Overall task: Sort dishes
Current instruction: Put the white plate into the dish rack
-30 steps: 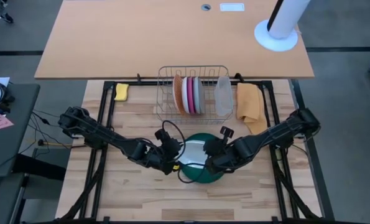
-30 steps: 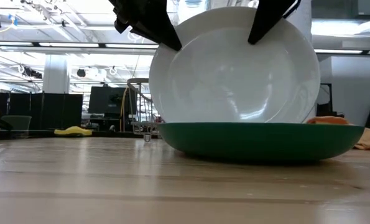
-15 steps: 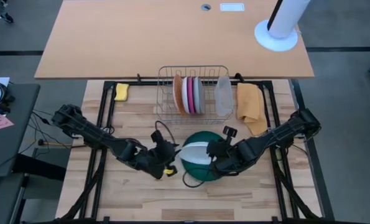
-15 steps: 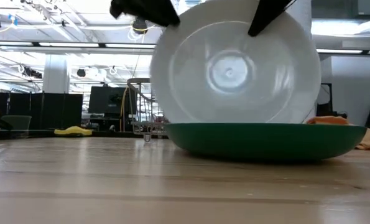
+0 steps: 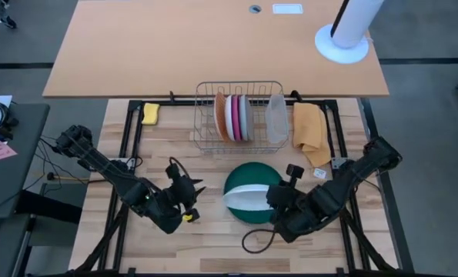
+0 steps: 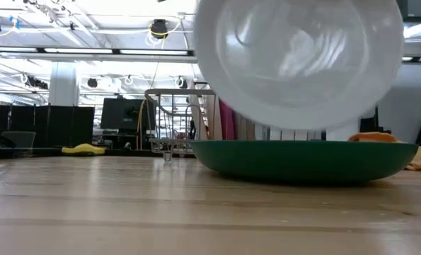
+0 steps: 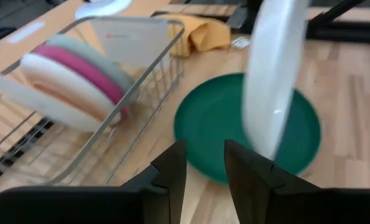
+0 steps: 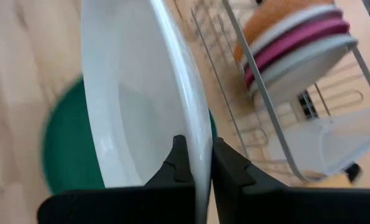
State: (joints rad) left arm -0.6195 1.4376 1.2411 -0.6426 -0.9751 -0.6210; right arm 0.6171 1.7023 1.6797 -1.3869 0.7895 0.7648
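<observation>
White plate lifted on edge above the dark green plate.

The right gripper pinches the white plate's rim, holding it clear of the green plate lying flat on the desk (the low view shows a gap between them). Behind, the wire rack holds the orange-patterned, magenta pink and pale grey plates upright. The left gripper, fingers slightly spread and empty, sits to the left.
</observation>
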